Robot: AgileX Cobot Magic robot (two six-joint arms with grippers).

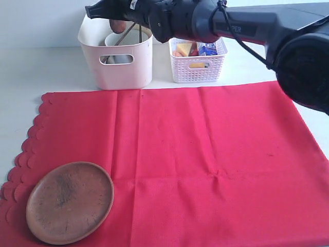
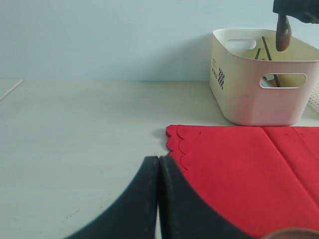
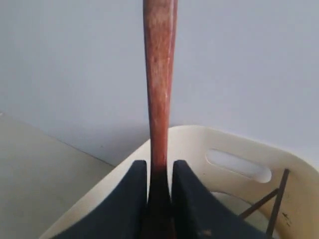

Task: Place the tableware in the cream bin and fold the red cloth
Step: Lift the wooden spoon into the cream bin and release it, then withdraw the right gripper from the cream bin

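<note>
Dark wooden spoon (image 3: 159, 74) hangs over the cream bin (image 1: 123, 72), pinched in the right gripper (image 3: 159, 165); left gripper (image 2: 158, 162) clenched empty

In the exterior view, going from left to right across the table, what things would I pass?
round wooden plate → cream bin → white lattice basket. The red cloth spans nearly the whole width, so it is left out of the order.
</note>
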